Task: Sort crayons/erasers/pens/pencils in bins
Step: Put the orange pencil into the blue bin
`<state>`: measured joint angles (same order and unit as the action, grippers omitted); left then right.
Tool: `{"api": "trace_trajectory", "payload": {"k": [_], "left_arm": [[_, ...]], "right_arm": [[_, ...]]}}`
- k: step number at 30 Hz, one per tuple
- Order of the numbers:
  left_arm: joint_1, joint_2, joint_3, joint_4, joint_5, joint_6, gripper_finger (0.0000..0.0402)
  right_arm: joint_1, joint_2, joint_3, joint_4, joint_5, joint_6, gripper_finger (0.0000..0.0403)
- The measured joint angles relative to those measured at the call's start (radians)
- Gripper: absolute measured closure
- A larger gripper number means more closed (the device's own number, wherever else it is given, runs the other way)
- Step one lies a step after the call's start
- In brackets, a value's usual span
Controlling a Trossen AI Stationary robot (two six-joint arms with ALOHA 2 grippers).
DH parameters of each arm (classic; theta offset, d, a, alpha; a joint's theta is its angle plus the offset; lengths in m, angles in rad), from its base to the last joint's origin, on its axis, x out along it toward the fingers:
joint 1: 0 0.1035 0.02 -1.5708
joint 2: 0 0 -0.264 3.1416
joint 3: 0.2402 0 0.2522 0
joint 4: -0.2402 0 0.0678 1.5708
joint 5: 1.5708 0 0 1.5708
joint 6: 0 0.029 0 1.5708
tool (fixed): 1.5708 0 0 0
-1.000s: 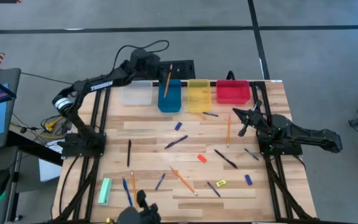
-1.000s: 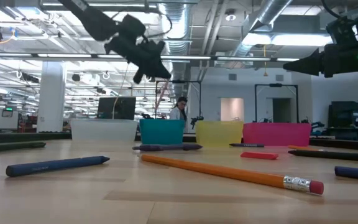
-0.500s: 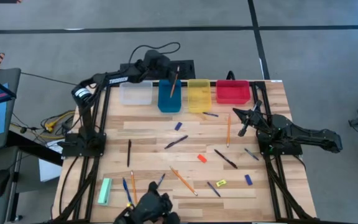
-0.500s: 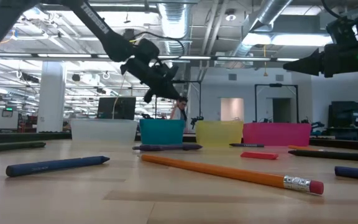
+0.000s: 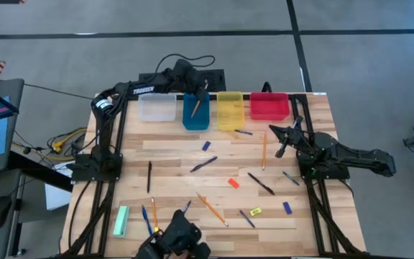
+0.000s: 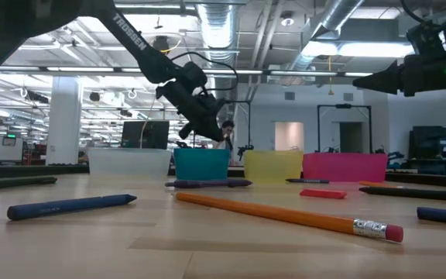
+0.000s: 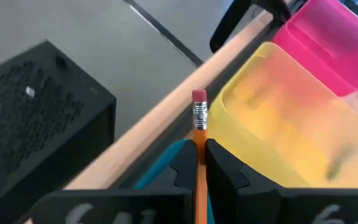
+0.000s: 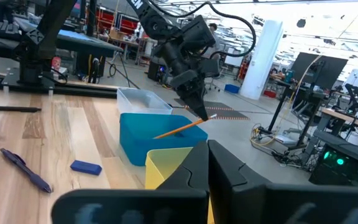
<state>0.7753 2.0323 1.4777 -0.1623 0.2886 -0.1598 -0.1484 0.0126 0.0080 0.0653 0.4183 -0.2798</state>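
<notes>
Pretty bright and even overall — light comes from ceiling strips and windows in the hall behind the blue bin (image 6: 202, 163), which glare a bit in the low view. Shadows on the table (image 5: 171, 180) are soft and faint. Close to the low camera the orange pencil (image 6: 285, 215) stays sharp, but the left wrist view is soft around the yellow bin (image 7: 291, 112)

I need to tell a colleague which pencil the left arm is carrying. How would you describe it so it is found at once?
Look at the row of four small plastic bins along the table's far edge. Above the blue plastic bin, second from the left, the left pincer is shut on a long thin orange pencil. Unlike the other orange pencils lying flat on the wood, it slants down into the bin.
</notes>
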Motion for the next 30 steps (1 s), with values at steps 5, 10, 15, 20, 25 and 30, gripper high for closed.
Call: {"api": "trace_trajectory", "payload": {"k": [5, 10, 15, 20, 25, 30], "left_arm": [[-0.001, -0.002, 0.015, -0.047, 0.023, -0.026, 0.0397], [-0.008, -0.002, 0.011, -0.076, 0.021, -0.034, 0.0397], [-0.009, -0.002, 0.010, -0.088, 0.005, -0.034, 0.0397], [-0.008, -0.002, 0.009, -0.123, -0.014, -0.026, 0.0397], [-0.008, -0.002, 0.009, -0.143, -0.022, -0.017, 0.0395], [-0.018, -0.002, 0.009, -0.147, -0.042, -0.017, 0.0369]], "right_arm": [[0.000, 0.000, 0.000, 0.000, 0.000, 0.000, 0.0387], [0.000, 0.000, 0.000, 0.000, 0.000, 0.000, 0.0386], [0.000, 0.000, 0.000, 0.000, 0.000, 0.000, 0.0387], [0.000, 0.000, 0.000, 0.000, 0.000, 0.000, 0.0387], [0.000, 0.000, 0.000, 0.000, 0.000, 0.000, 0.0386], [0.000, 0.000, 0.000, 0.000, 0.000, 0.000, 0.0387]]}}
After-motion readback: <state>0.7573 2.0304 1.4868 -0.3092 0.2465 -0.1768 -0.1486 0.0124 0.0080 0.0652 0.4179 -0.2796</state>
